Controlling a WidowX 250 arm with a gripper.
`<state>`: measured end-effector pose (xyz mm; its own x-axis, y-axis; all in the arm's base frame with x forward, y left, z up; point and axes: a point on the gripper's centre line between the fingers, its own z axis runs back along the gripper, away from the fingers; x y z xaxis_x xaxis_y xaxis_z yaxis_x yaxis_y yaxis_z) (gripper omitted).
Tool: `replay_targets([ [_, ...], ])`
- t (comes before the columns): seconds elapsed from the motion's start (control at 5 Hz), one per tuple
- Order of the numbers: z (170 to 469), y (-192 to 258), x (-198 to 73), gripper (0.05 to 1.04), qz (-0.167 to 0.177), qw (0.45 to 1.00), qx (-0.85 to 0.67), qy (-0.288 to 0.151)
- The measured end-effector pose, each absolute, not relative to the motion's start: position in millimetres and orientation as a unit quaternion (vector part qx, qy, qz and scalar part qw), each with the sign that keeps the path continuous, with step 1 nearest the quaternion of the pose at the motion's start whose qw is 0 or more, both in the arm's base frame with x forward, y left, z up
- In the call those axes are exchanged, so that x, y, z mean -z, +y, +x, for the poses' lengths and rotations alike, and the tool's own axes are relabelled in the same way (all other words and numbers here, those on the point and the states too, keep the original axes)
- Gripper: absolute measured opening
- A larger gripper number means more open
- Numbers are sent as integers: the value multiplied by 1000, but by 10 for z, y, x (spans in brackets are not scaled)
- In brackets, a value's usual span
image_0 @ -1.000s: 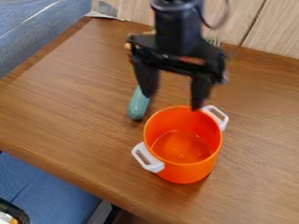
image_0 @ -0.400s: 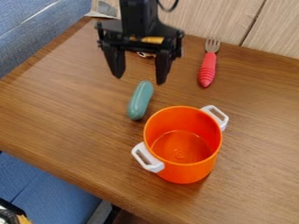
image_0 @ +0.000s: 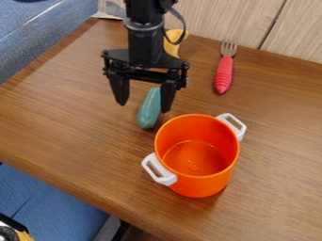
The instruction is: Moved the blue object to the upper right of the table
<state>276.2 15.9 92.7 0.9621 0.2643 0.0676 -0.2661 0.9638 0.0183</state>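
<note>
While you have the whole tabletop (image_0: 56,113) in sight, judge the job by its upper right part, since that is where the blue object has to end up. Your black arm (image_0: 144,35) comes down from the top edge, left of centre, and its gripper (image_0: 143,108) hangs over the work with the fingers (image_0: 119,89) spread apart, holding nothing. Next in size is the orange pot (image_0: 197,181), upright with its two white handles, nearer you. Beyond it, the red-handled fork (image_0: 223,74) lies toward the back. Your blue object (image_0: 148,110) lies left of the pot, partly behind one finger; you can't tell whether they touch. So you appear lined up for the pick, but nothing is delivered: you have yet to close on it, lift, carry it to the upper right and let go.
</note>
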Motion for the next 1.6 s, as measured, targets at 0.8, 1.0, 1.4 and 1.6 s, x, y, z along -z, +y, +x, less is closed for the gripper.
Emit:
replay_targets([
  [0.8,2721,150,-769,441,36,990,-137,-27],
  [1.0,2736,71,-865,441,23,990,-139,-27],
  [1.4,3097,-479,-1435,441,-46,989,-114,-77],
  [1.6,3307,-774,-1460,441,-58,989,-101,-87],
])
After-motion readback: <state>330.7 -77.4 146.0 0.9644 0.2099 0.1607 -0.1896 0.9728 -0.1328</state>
